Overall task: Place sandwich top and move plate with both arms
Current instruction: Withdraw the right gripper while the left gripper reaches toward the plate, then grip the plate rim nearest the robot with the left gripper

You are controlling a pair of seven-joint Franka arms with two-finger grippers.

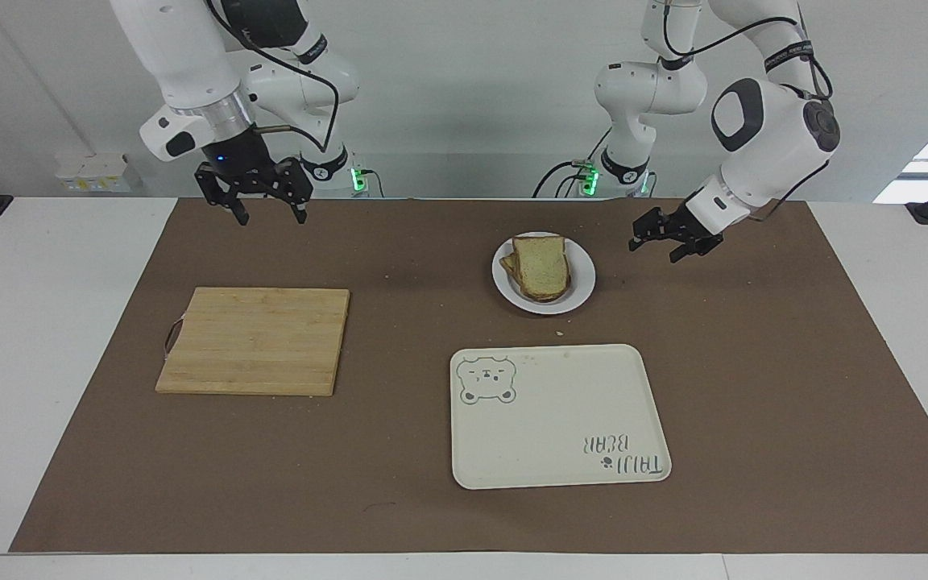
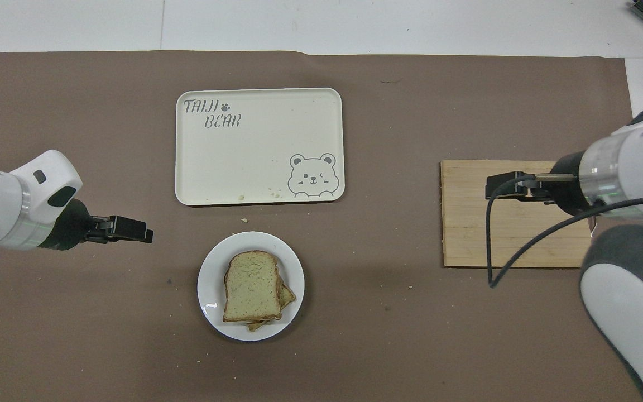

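One round white plate [image 1: 582,282] sits on the bench. On it lies a stack of bread: one pale speckled sandwich top [image 1: 544,263] is uppermost, and edges of at least one darker slice [image 2: 287,294] show beneath it; how many slices lie under cannot be told. There is one cream rectangular tray [image 1: 561,427] printed with one bear face, one wooden cutting board [image 1: 254,341], and one brown mat [image 1: 794,387] covering the bench. Two white robot arms are in view, one left hand [image 1: 670,242] and one right hand [image 1: 253,197], each with two fingers. Several small crumbs [image 1: 560,333] are scattered on the mat.
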